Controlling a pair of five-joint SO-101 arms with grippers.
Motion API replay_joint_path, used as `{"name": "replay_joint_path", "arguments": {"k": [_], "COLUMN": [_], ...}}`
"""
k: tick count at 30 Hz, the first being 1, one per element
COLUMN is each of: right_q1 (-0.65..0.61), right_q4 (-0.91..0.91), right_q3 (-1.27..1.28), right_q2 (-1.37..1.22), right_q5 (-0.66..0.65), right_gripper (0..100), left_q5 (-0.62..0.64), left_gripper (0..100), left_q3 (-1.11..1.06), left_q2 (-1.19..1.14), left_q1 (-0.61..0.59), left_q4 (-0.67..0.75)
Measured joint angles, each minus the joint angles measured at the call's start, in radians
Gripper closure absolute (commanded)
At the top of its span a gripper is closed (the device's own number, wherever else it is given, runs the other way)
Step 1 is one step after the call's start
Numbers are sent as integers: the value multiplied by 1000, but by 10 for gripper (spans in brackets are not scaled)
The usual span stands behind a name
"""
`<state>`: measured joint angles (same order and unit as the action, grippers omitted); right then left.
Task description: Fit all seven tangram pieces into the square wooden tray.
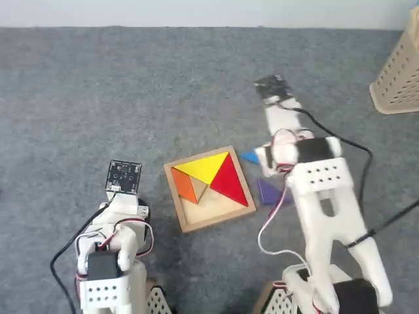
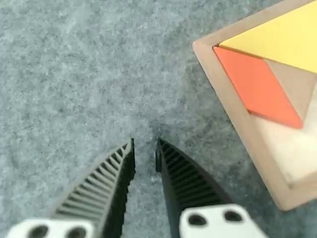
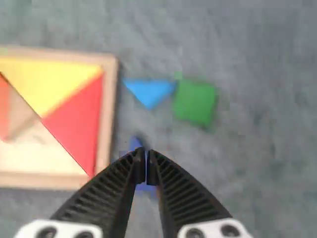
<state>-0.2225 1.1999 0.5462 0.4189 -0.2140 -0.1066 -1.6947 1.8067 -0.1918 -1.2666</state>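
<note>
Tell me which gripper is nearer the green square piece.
Right. The right gripper is on the same side of the tray as the green square; the left gripper is past the opposite edge.

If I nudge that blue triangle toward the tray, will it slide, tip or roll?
The blue triangle looks thin and lies flat, so it probably won't roll or tip. Its straight edges suggest it's rigid. The grey carpet looks fuzzy, so it may drag or pivot rather than glide straight.
</note>
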Motion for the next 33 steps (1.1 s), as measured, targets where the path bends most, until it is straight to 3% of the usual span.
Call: {"name": "replay_joint_path", "arguments": {"k": [9, 17, 24, 33], "right_q1": [135, 120, 52, 52], "right_q4": [14, -55, -58, -74], "right_q3": [0, -100, -262, -428], "right_q2": [-176, -361, -572, -787], "right_q5": [-91, -95, -100, -68], "right_gripper": [978, 752, 749, 749], "left_q5": [0, 0, 0, 0], "left_gripper": [929, 929, 929, 929], "left_q3": [0, 0, 0, 0], "left_q2": [0, 0, 0, 0], "left_q1": [0, 0, 0, 0], "left_q4": [0, 0, 0, 0]}}
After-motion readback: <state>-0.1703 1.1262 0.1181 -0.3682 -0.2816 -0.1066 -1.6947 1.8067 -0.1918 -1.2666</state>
